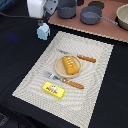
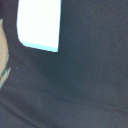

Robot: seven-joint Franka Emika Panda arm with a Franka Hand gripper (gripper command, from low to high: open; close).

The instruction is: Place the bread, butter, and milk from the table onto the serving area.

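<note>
My gripper [image 1: 43, 22] is at the exterior view's upper left, open above the pale blue and white milk carton [image 1: 43, 32], which stands on the black table [image 1: 17, 55], off the far left corner of the cream placemat [image 1: 95, 80]. In the wrist view the milk [image 2: 39, 25] fills one corner, close to the camera; my fingers do not show there. The orange-brown bread [image 1: 70, 65] lies on the round tan plate [image 1: 58, 67] in the middle of the placemat. The yellow butter box [image 1: 54, 89] lies flat on the placemat's near part.
A fork [image 1: 54, 76] and a knife lie beside the plate. A reddish-brown board [image 1: 107, 27] with grey pots [image 1: 91, 16] stands at the back right. A tan bowl [image 1: 123, 16] is at its right end.
</note>
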